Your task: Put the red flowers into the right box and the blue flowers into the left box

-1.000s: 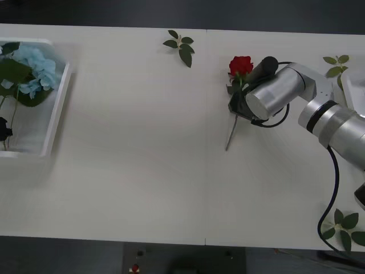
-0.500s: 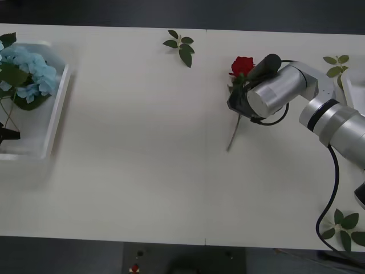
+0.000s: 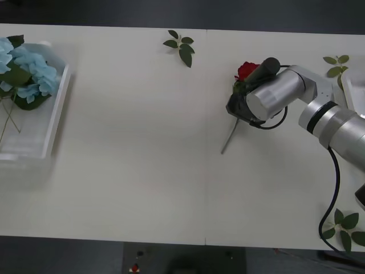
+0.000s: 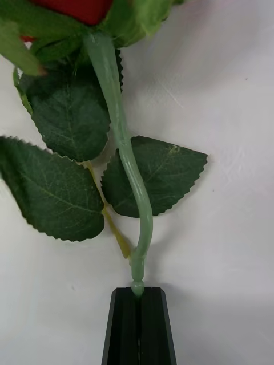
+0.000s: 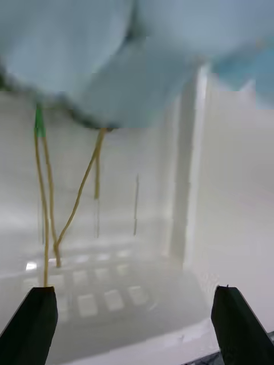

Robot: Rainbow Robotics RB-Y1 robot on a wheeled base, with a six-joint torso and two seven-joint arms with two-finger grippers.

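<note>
**Front view and wrist views: flowers, boxes, grippers**

Front view, left edge: left box (image 3: 57, 114), a white tray on the table (image 3: 137, 171), with blue flowers (image 3: 31, 71) lying in its far end, thin stems trailing toward the near end. Top centre: loose leaf sprig (image 3: 180, 45). Right of centre: right gripper (image 3: 238, 105) beside a red flower (image 3: 246, 69), whose stem runs out below the wrist toward the table's middle. Far right: a white edge of the right box (image 3: 349, 91), more leaf sprigs at the far and near corners.

Left wrist view: left gripper (image 5: 134, 316), fingers (image 5: 31, 325) spread wide at both corners and holding nothing, above the slotted tray floor, with blue petals and yellowish stems just beyond. The front view does not settle this.

Right wrist view: black fingers (image 4: 151, 325) pressed together, pinching the green rose stem at a knot; three dark leaves spread beyond, red head at the far end.
</note>
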